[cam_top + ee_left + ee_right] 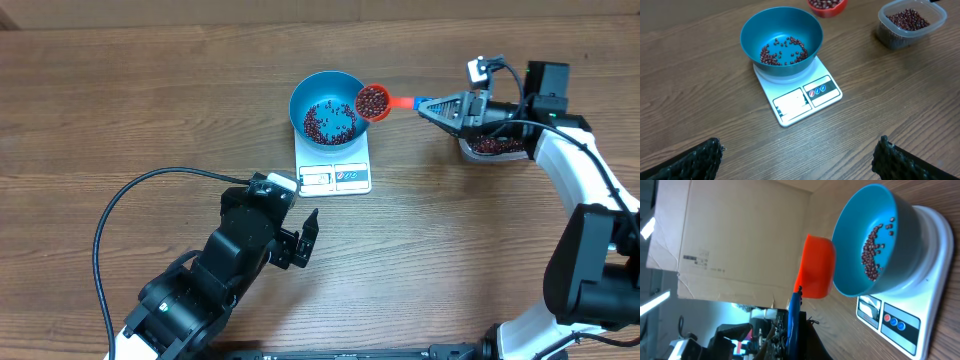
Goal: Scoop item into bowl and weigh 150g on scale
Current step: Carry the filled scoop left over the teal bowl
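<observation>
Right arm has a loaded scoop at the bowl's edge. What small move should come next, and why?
Probably ease the orange scoop further over the blue bowl and tip it. The right gripper holds it full of beans, at the rim rather than over the middle, and only a thin scatter lies in the bowl on the scale.
</observation>
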Controlling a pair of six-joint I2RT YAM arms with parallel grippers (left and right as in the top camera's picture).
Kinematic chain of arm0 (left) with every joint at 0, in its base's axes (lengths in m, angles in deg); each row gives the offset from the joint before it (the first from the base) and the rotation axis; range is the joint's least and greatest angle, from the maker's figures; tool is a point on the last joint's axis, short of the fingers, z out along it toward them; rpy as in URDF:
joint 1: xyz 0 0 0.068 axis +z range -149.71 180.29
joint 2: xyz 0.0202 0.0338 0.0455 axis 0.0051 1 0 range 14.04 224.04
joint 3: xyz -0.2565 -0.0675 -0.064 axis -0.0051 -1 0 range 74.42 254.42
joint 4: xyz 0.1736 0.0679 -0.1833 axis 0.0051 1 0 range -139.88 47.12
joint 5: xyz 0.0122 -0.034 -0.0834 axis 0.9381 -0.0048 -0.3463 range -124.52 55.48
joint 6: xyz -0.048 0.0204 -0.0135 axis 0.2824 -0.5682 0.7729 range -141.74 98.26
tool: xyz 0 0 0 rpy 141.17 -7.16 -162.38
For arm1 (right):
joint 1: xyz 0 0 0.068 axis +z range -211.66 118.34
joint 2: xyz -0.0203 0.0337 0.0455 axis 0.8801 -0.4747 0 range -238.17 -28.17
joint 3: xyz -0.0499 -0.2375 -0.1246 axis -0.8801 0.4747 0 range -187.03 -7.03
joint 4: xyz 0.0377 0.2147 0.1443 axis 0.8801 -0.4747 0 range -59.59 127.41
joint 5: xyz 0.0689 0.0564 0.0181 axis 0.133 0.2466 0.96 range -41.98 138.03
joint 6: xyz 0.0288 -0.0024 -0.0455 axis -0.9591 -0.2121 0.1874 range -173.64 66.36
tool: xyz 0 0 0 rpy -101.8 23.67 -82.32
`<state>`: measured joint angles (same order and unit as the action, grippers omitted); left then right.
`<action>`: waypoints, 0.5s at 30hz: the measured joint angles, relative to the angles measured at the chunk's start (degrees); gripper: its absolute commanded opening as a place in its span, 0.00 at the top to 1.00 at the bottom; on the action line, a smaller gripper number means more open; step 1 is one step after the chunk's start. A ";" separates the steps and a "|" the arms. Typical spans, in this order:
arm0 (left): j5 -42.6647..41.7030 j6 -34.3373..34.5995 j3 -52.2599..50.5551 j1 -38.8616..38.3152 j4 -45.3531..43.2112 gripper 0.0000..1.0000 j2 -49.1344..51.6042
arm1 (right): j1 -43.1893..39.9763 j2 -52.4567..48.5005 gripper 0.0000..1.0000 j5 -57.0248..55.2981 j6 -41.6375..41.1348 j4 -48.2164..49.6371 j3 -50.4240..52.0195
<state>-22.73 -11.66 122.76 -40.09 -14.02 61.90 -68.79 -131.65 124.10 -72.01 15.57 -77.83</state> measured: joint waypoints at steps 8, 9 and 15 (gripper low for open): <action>0.00 0.00 0.00 0.00 0.00 0.00 0.00 | 3.15 0.00 0.96 -4.85 -3.39 2.73 0.00; 0.00 0.00 0.00 0.00 0.00 0.01 0.00 | 3.34 0.00 0.96 -5.11 -3.63 3.19 0.00; -0.02 0.00 0.00 0.00 0.02 0.00 0.00 | 5.14 0.00 0.96 -7.58 -4.11 5.35 0.00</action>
<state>-22.75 -11.66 122.76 -40.09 -14.00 61.90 -63.66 -131.65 116.51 -76.12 20.92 -77.83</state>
